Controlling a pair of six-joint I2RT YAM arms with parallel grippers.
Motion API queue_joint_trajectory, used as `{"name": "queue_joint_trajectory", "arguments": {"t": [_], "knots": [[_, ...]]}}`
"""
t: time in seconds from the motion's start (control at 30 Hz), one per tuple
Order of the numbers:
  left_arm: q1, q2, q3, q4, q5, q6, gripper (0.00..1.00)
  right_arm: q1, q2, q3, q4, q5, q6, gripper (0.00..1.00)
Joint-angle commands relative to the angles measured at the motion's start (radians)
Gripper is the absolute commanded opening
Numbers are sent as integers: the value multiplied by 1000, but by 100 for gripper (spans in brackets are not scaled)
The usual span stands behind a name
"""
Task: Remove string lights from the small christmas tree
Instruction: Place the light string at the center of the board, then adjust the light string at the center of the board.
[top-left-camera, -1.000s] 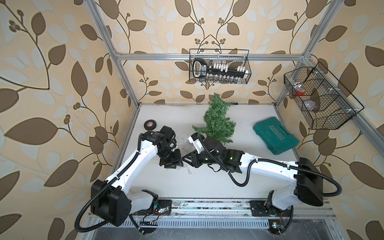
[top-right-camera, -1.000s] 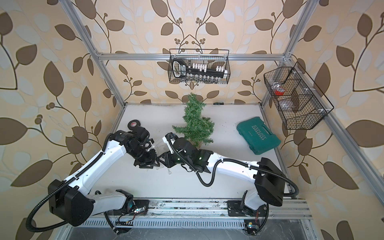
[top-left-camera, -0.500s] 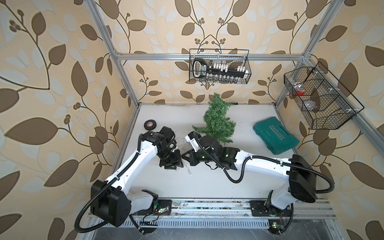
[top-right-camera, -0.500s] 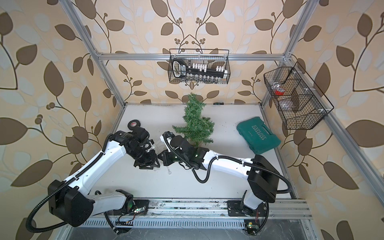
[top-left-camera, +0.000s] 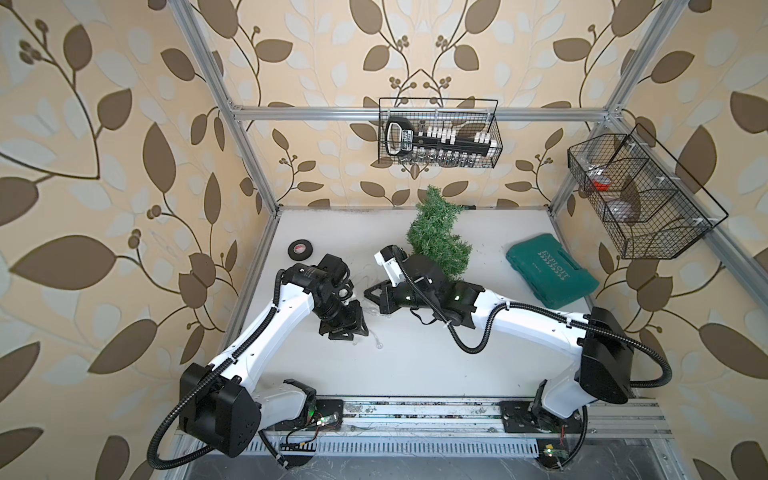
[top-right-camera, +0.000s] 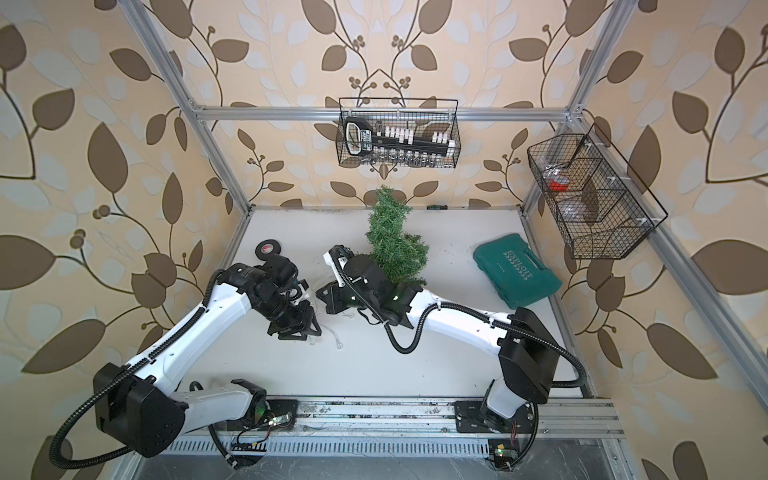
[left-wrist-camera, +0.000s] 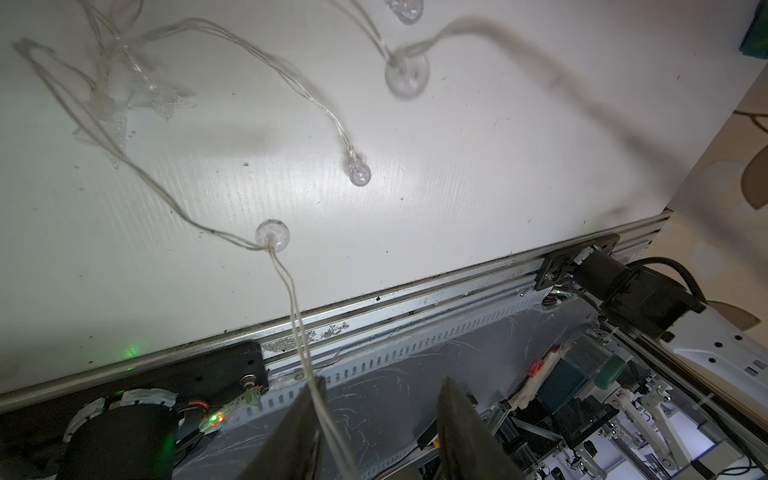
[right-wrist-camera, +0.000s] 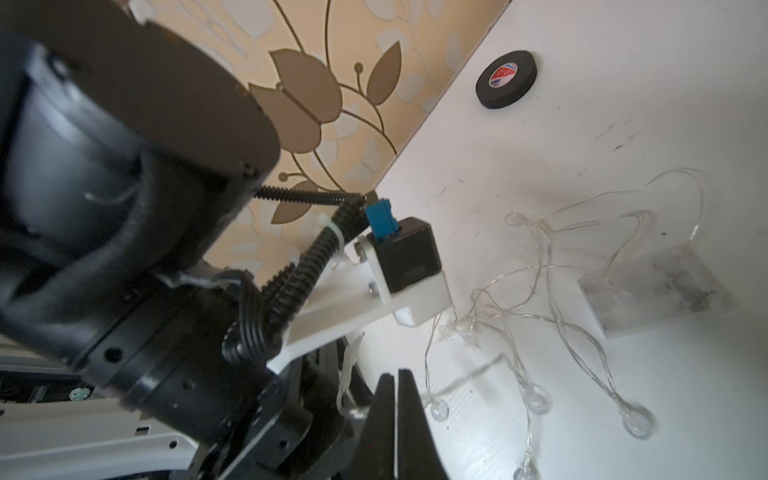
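The string lights (right-wrist-camera: 552, 291) are seen loose on the tabletop (top-left-camera: 415, 365) left of the tree (top-left-camera: 436, 241), so removal is judged nearly done, with the left end effector (left-wrist-camera: 380, 384) parted beside a strand (left-wrist-camera: 298, 316), the right end effector (right-wrist-camera: 392, 376) closed tight, its hold not discernible, and a gentle drag clear called for next.

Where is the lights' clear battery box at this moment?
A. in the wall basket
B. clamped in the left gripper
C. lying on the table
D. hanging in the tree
C: the right wrist view shows the battery box lying flat on the white table, with the string lights strewn loosely beside it.
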Motion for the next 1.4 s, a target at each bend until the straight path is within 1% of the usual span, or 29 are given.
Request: {"name": "queue_joint_trajectory", "arguments": {"t": [0.0, 0.17, 0.3, 0.33, 0.47, 0.6, 0.8, 0.9, 0.93, 1.0, 1.03, 1.07, 1.13, 1.2, 1.27, 1.37], "knots": [[-2, -31, 12, -15, 29, 22, 47, -18, 62, 65, -56, -11, 11, 0], [-2, -53, 25, -4, 26, 33, 49, -39, 131, 115, -98, -24, 32, 0], [-2, -54, 26, 0, 38, 34, 49, -41, 104, 102, -85, -45, 28, 0], [-1, -50, 28, -4, 41, 35, 48, -42, 87, 92, -86, -52, 23, 0], [10, -39, 52, -39, 28, 56, 48, -41, 6, 33, -95, -62, 7, 10], [27, -41, 70, -27, 1, 43, 47, -37, -76, -25, -105, -61, 15, 12], [28, -64, 33, 57, -66, -37, 41, -10, -220, -56, -190, -24, 7, 15], [27, -105, -22, 143, -72, -116, 40, -9, -318, -90, -274, 25, -4, 18], [22, -130, -58, 198, -61, -154, 39, -10, -370, -116, -306, 58, -7, 21], [-4, -193, -142, 323, -49, -236, 39, -14, -479, -178, -371, 140, -3, 35], [-24, -230, -186, 376, -69, -283, 39, -20, -543, -216, -406, 187, 8, 42], [-50, -261, -226, 423, -93, -327, 38, -32, -608, -258, -440, 225, 26, 46], [-116, -300, -293, 506, -134, -412, 38, -69, -727, -334, -490, 273, 67, 50], [-193, -307, -346, 579, -177, -472, 38, -115, -820, -400, -534, 289, 105, 52], [-280, -281, -375, 631, -232, -530, 38, -174, -900, -465, -576, 283, 142, 54], [-380, -215, -402, 712, -291, -569, 38, -253, -956, -524, -610, 240, 172, 55]]}}
